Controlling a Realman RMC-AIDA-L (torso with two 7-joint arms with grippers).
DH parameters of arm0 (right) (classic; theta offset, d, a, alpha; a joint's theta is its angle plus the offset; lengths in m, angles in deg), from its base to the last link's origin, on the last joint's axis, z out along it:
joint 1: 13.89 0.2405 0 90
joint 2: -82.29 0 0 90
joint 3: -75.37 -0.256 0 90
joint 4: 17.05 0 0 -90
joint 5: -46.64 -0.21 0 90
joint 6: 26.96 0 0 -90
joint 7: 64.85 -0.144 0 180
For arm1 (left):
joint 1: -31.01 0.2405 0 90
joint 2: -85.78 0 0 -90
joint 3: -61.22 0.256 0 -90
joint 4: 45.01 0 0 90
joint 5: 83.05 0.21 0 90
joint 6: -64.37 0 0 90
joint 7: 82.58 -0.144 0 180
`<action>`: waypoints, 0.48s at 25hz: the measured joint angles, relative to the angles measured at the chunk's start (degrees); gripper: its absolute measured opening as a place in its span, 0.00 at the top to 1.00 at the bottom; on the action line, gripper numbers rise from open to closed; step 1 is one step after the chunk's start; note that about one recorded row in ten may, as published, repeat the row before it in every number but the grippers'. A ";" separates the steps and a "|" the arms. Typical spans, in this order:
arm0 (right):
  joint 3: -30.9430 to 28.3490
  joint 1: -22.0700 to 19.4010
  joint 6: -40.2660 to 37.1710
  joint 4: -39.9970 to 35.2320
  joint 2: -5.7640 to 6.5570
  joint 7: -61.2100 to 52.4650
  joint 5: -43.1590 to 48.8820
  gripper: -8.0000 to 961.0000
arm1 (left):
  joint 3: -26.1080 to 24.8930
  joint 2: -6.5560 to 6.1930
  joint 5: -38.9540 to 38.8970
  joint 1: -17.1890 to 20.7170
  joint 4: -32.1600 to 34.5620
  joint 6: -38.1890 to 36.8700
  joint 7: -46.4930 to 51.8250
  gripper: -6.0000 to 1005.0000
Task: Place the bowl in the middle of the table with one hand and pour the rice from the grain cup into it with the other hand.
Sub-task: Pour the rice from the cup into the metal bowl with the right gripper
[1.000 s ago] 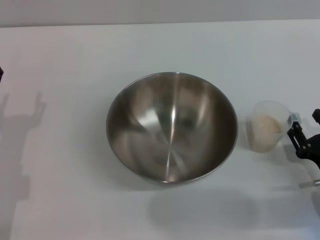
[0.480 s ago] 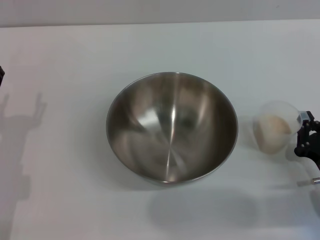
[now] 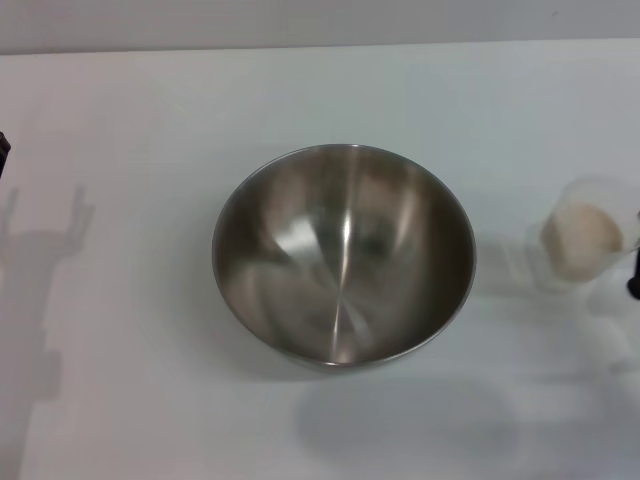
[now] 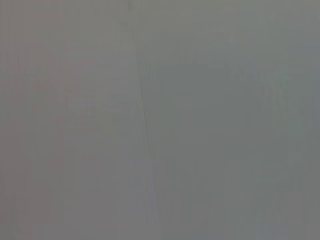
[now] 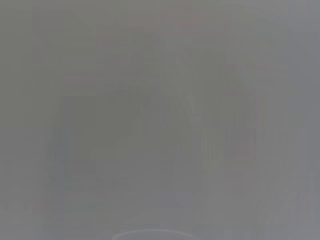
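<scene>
The stainless-steel bowl [image 3: 343,255] stands empty in the middle of the white table [image 3: 130,100]. The clear grain cup [image 3: 587,235] with off-white rice [image 3: 582,237] in it is at the far right, apart from the bowl and raised a little above the table. My right gripper [image 3: 634,283] shows only as a dark sliver at the right edge, beside the cup's handle, and holds the cup. My left gripper [image 3: 2,150] is a dark sliver at the left edge, far from the bowl. Both wrist views show only blank grey.
The left arm's shadow [image 3: 40,260] lies on the table at the left. The table's far edge [image 3: 320,45] meets a grey wall. Bare white tabletop surrounds the bowl.
The grain cup has moved right and up, away from the bowl, with my right gripper, which has slid almost out of the head view. The bowl and left arm have not moved.
</scene>
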 joint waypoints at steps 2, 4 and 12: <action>-0.01 -0.01 -2.30 0.00 0.03 0.00 0.00 0.98 | 0.08 0.00 0.03 0.00 0.02 0.00 0.00 0.19; 0.00 0.46 -6.86 0.00 0.06 -0.01 0.00 0.98 | 0.21 0.00 0.00 0.00 0.02 0.00 0.00 0.19; 0.90 9.57 -12.04 1.06 0.13 12.07 0.89 0.98 | 0.75 0.07 -0.26 -0.48 0.63 0.05 0.00 0.19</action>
